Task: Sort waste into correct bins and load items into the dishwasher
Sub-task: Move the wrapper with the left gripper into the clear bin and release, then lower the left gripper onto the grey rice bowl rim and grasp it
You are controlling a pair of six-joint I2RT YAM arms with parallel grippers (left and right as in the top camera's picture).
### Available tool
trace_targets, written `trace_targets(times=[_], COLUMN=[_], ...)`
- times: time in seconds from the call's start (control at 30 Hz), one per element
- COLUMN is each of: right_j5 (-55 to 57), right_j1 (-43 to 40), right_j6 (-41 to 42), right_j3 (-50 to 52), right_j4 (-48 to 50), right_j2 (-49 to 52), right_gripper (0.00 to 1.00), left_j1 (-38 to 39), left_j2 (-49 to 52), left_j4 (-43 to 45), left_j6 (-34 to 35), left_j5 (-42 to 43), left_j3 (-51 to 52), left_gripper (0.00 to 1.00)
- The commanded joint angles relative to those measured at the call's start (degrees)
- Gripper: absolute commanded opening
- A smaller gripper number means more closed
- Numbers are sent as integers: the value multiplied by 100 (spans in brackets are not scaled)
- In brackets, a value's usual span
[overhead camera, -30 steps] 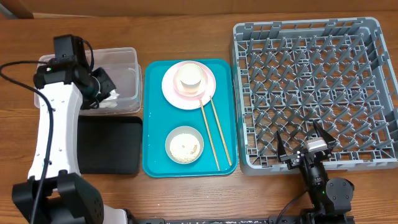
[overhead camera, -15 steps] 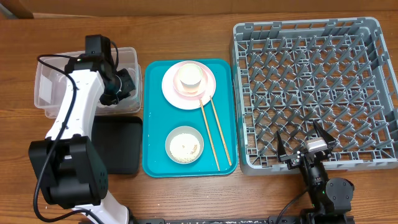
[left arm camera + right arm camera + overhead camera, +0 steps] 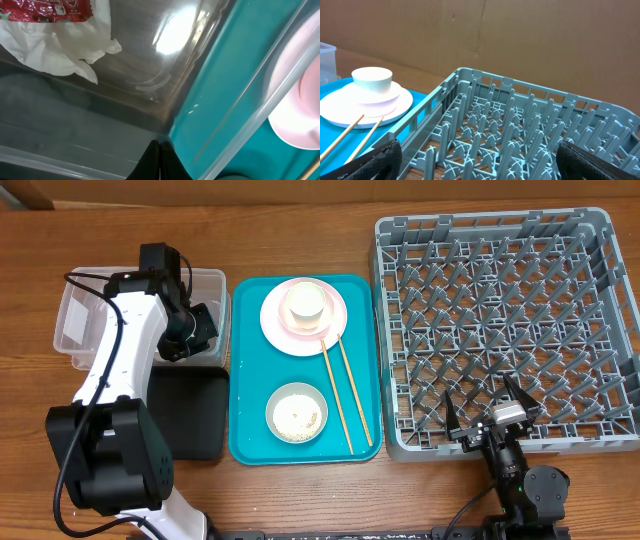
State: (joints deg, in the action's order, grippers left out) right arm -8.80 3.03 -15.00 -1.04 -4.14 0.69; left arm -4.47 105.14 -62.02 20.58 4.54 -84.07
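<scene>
My left gripper [image 3: 203, 330] is shut and empty, hanging over the right end of the clear tub [image 3: 70, 320]; its closed tips [image 3: 161, 146] sit at the tub's wall beside the teal tray [image 3: 240, 70]. Inside the tub lie the red wrapper [image 3: 45, 10] and the white napkin [image 3: 60, 47]. The pink plate [image 3: 330, 330] carries a white cup [image 3: 305, 302]. A white bowl [image 3: 297, 412] holds rice. My right gripper [image 3: 490, 415] stands open over the near edge of the grey dish rack [image 3: 505, 300], nothing between its fingers [image 3: 385, 160].
The black tray [image 3: 190, 415] lies in front of the tub, beneath my left arm. Two wooden chopsticks [image 3: 345, 395] lie on the teal tray [image 3: 250, 370] to the right of the bowl. Upright pegs [image 3: 520, 130] fill the rack ahead of my right gripper.
My left arm has swung right from the middle of the tub to its right end and dropped slightly toward the teal tray. The right arm has not moved.
</scene>
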Motion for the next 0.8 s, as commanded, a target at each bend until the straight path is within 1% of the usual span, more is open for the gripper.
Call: trace_targets(times=[0.0, 0.2, 0.4, 0.5, 0.63, 0.67, 0.77], right_j5=[-28, -28, -28, -28, -28, -28, -28], right_j1=[-15, -15, -15, -15, -15, -15, -15], right_j6=[20, 17, 20, 20, 17, 17, 17], right_j3=[59, 59, 59, 59, 59, 59, 59], right_j4=[20, 20, 20, 20, 20, 20, 20], right_j2=[-52, -52, -52, -52, -52, -52, -52], right_gripper=[100, 100, 100, 100, 100, 100, 100], left_j1=[-17, 83, 588, 1117, 1816, 2162, 2710], left_j2=[-24, -264, -835, -1054, -1067, -1067, -1067], left_j4=[-59, -601, -1025, -1346, -1506, -1541, -1561], left_j6=[-131, -133, -133, -131, -131, -116, 116], left_j5=[68, 658, 708, 710, 662, 535, 358], left_j3=[-374, -1340, -1478, -1478, -1416, -1338, -1174], left_gripper=[4, 4, 4, 4, 4, 4, 4])
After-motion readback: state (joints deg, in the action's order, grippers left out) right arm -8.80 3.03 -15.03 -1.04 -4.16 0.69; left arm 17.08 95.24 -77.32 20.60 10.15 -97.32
